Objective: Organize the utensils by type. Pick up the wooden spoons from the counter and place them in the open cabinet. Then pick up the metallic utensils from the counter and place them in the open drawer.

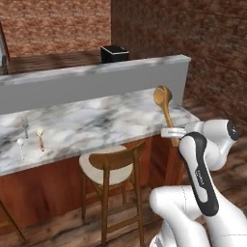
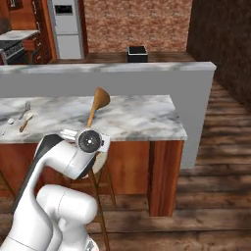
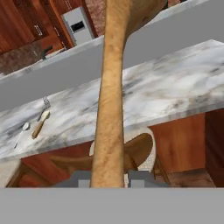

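My gripper is shut on the handle of the larger orange-brown wooden spoon. The spoon stands nearly upright, bowl up, above the right end of the white marble counter. At the counter's left end lie the smaller tan wooden spoon, the silver fork and the slim metal spoon. The open cabinet and the open drawer are out of view.
A wooden stool with a pale seat stands under the counter's front edge, just left of my arm. A grey raised ledge backs the counter, with a black box beyond it. Brick walls close the right side.
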Motion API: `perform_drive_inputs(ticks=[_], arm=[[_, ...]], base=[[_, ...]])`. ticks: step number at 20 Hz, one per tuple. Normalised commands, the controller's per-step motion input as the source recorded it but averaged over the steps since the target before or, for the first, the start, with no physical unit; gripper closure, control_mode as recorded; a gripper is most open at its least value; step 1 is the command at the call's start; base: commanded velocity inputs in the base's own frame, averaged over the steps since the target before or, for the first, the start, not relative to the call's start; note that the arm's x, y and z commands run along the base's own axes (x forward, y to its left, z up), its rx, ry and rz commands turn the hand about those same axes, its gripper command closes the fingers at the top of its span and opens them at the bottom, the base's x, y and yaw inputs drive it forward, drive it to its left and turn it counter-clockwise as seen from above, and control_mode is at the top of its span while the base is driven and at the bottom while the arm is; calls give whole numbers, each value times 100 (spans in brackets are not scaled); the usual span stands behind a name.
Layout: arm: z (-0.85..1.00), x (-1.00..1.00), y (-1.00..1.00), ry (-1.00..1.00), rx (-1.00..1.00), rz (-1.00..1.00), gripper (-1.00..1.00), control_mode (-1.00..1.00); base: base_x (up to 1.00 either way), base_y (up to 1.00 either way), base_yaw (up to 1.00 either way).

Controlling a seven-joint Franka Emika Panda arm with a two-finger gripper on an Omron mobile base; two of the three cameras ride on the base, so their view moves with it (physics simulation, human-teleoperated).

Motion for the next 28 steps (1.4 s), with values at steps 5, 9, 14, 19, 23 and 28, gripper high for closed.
perform_drive_inputs(ticks=[5, 9, 14, 19, 23, 28], arm=[[0, 0, 0, 0, 0, 0, 100, 100], [0, 0, 0, 0, 0, 0, 100, 100], [0, 0, 0, 0, 0, 0, 100, 100], [0, 0, 0, 0, 0, 0, 100, 100], [0, 0, 0, 0, 0, 0, 100, 100], [0, 0, 0, 0, 0, 0, 100, 100]], base=[[59, -79, -3], [71, -74, 0], [75, -89, 7], [55, -100, 12], [48, -100, 10], [57, -100, 12]])
